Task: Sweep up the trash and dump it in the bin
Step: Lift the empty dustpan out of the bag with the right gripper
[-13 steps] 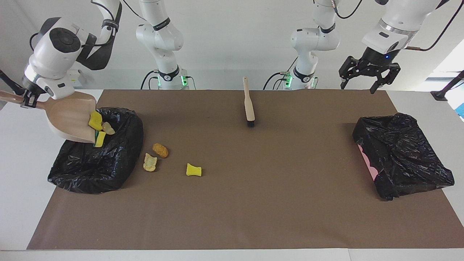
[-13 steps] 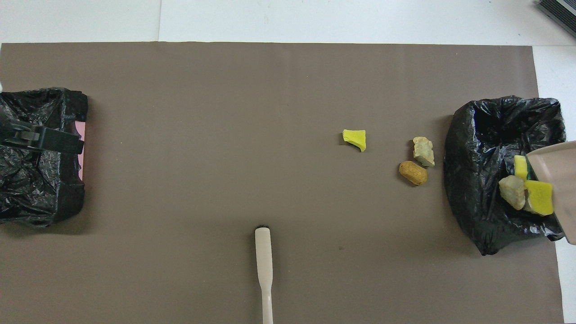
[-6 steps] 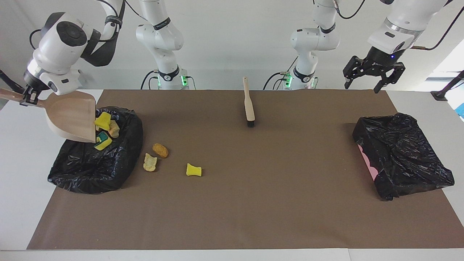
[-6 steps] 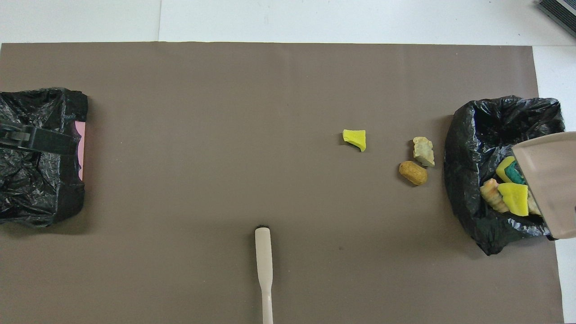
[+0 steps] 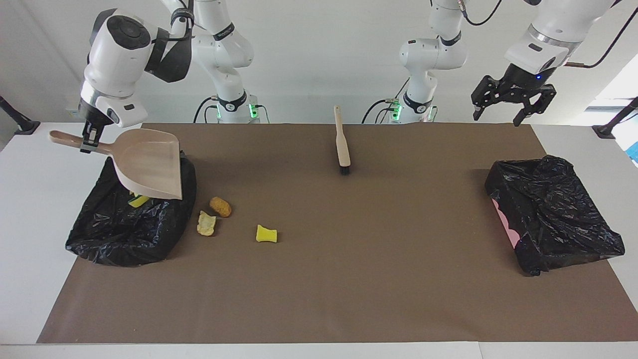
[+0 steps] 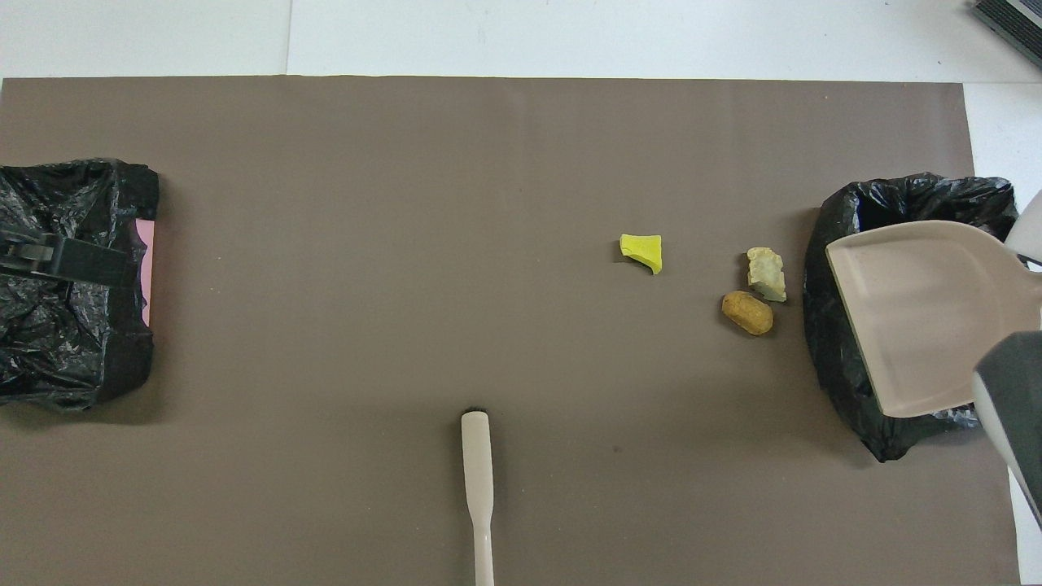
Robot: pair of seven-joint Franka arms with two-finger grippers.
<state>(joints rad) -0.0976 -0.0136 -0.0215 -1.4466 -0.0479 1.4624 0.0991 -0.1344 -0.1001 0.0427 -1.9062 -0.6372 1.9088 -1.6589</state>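
Dustpan (image 5: 149, 167) over bin (image 5: 124, 234), clamped in right jaws; left jaws spread, idle.

High opposing views, shared table (image 5: 319, 279)

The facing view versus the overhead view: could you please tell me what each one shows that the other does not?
Only the facing view shows the right gripper shut on the dustpan handle, a yellow scrap inside the bin under the raised pan, and the open left gripper held high. Both views show the pan's bare, empty inside. Both show the brush lying unheld and three scraps on the mat beside the bin.
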